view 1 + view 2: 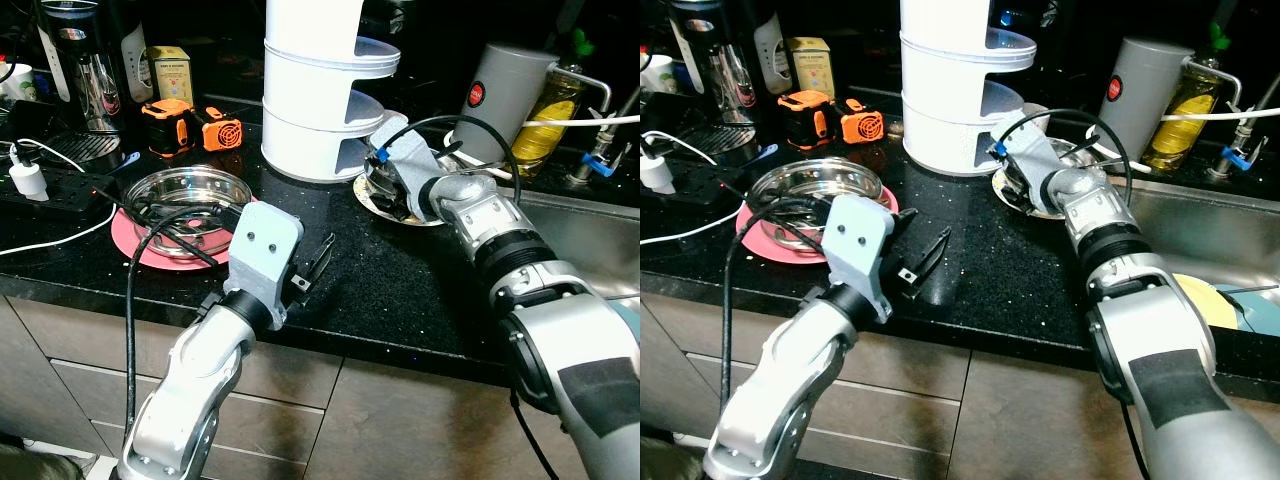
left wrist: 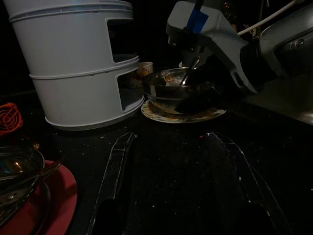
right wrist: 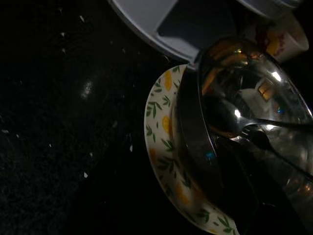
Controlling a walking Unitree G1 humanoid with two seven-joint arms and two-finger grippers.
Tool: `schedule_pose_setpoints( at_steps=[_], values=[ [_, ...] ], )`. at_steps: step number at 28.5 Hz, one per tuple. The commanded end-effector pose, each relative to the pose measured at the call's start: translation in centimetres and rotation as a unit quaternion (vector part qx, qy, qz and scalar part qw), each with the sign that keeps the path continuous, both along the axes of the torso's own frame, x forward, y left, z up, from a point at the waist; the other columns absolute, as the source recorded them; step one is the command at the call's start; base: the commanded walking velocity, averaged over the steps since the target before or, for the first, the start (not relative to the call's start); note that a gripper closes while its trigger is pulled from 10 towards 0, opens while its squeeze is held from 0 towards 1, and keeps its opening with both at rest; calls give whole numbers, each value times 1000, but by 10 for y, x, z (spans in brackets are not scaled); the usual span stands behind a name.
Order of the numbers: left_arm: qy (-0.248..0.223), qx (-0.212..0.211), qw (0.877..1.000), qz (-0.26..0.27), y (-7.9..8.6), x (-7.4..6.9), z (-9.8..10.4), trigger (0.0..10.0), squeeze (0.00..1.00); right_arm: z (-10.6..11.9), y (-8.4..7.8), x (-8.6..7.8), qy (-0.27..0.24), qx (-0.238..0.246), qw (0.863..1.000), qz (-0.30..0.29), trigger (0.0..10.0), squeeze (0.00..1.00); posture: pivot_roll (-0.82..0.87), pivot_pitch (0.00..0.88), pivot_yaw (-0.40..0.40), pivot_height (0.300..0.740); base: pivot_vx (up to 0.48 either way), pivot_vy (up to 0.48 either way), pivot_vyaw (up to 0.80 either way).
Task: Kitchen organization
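A steel bowl [image 2: 171,90] with a spoon [image 3: 254,122] in it sits on a floral plate [image 2: 161,113], right beside the white tiered storage tower [image 1: 315,90]. My right gripper [image 1: 385,165] is down at that bowl's rim, reaching in from the right. My left gripper [image 1: 315,262] hovers open over the bare black counter near its front edge, with nothing between its fingers [image 2: 115,166]. To its left a second steel bowl [image 1: 195,190] rests on a pink plate [image 1: 130,235].
A small cup [image 2: 144,71] stands behind the floral plate. A grey kettle [image 1: 505,85] and an oil bottle [image 1: 550,120] stand at the back right by the sink [image 1: 580,240]. Orange gadgets [image 1: 190,125], a power strip [image 1: 50,185] and cables crowd the back left.
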State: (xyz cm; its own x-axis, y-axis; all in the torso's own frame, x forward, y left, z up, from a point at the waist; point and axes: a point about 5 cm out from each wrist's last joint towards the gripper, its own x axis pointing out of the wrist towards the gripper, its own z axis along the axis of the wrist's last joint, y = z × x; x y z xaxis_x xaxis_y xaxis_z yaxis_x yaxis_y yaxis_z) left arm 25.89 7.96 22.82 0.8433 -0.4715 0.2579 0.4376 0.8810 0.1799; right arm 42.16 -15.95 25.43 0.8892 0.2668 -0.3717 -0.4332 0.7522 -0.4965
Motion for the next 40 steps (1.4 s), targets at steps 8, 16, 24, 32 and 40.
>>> schedule_pose_setpoints(
  at_steps=[8,16,24,32,40],
  values=[
    [-5,2,1000,-7,-3,-1,3,10000,0,8,-3,1,5,-9,1000,-6,10000,0,51,0,-130,740,0,0,0],
    [-5,-3,1000,-8,-5,-4,5,10000,0,7,6,1,20,-52,998,6,10000,0,50,0,-141,740,0,0,0],
    [-3,-9,1000,-4,-4,-9,7,10000,0,15,10,3,-2,-65,998,4,10000,0,63,0,-156,740,0,0,0],
    [4,-16,1000,7,0,-16,8,10000,0,26,10,4,-22,-54,998,-2,10000,0,71,0,-165,740,0,0,0],
    [14,-20,1000,10,0,-22,8,10000,0,23,5,4,-2,-60,998,-13,10000,0,69,0,-167,740,0,0,0]
  ],
)
